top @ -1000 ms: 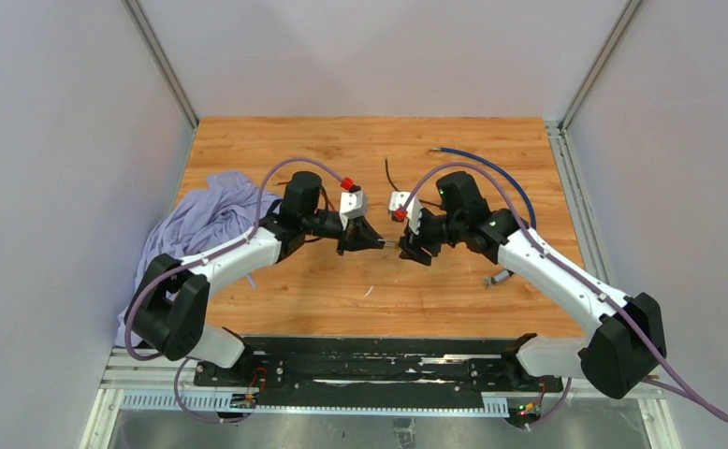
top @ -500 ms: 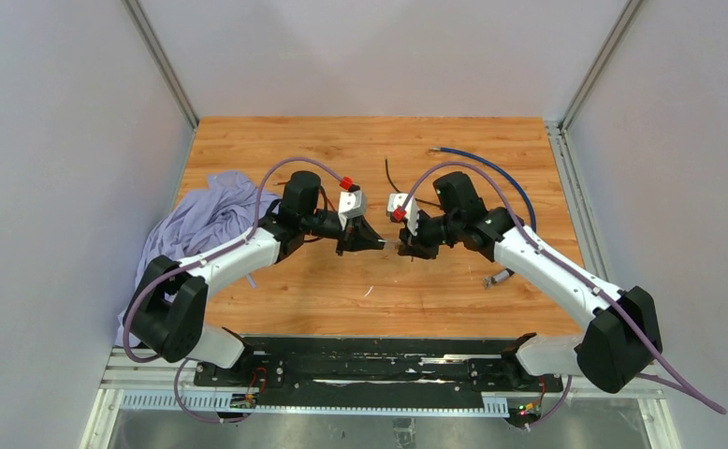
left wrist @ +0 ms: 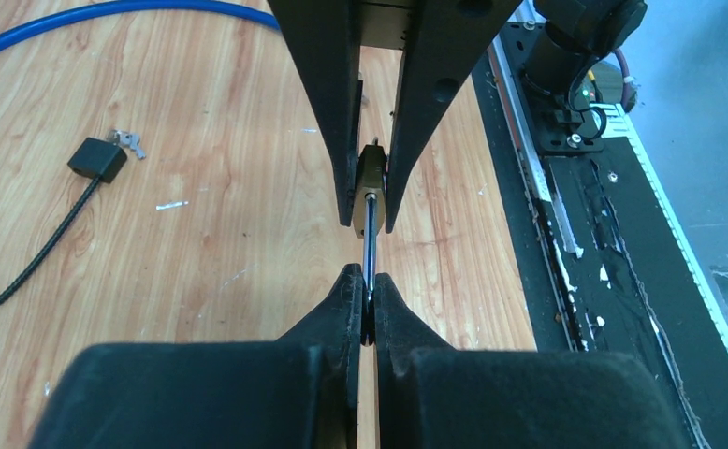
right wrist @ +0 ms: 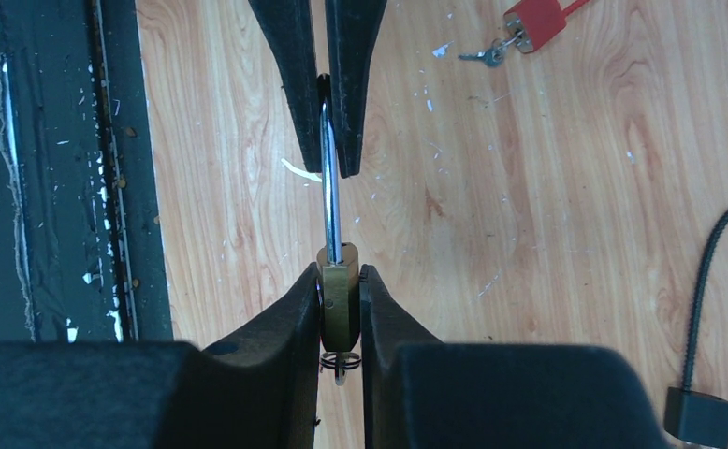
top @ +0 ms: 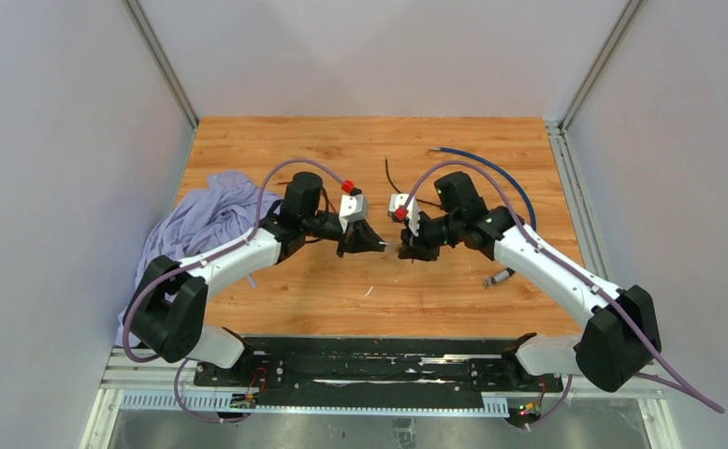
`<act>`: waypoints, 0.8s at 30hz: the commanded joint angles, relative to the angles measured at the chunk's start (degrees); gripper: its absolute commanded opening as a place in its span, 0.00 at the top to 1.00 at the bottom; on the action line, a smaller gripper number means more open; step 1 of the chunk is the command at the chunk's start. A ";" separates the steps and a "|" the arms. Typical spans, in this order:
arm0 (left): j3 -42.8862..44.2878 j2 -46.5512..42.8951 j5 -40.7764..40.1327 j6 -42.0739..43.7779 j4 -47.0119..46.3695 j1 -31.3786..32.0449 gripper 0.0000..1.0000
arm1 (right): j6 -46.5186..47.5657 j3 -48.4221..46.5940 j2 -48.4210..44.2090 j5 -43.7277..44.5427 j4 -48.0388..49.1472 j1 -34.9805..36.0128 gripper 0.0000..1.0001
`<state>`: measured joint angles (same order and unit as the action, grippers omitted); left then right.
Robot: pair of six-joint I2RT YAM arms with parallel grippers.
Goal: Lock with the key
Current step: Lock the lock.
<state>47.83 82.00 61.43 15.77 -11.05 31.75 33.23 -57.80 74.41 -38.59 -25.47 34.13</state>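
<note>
From above, the right fingers [top: 407,248] have edged toward the left fingers [top: 377,243] over the last second and the right wrist has rolled. The tips now nearly meet above the middle of the worktop [top: 360,150], which we read as the closing push of the task. In the left wrist view, the left fingers are clenched on the steel shackle [left wrist: 368,245], and the brass padlock [left wrist: 371,182] sits clamped between the right fingers. The right wrist view agrees: the brass body is pinched and a key ring [right wrist: 339,363] hangs beneath it, but we cannot tell whether the shackle is seated. A red padlock [right wrist: 533,21] and a black cable lock [left wrist: 98,159] lie well apart on the scuffed wood. A lilac cloth [top: 201,220] and a blue hose [top: 496,170] lie at the worktop's edges, with grey walls [top: 61,140] around.
</note>
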 commanded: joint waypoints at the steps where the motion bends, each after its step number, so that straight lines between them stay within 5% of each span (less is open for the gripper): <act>1: 0.24 -0.40 -0.65 2.49 -1.77 1.45 1.00 | -1.83 -2.80 1.17 -7.05 -0.27 -0.39 0.99; 24: 0.38 0.43 0.08 0.76 -1.70 3.06 1.00 | -4.62 -4.70 2.13 -7.31 3.17 -0.36 0.99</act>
<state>47.81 82.13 60.99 16.40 -10.17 32.84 30.81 -60.07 76.95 -41.54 -28.93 33.61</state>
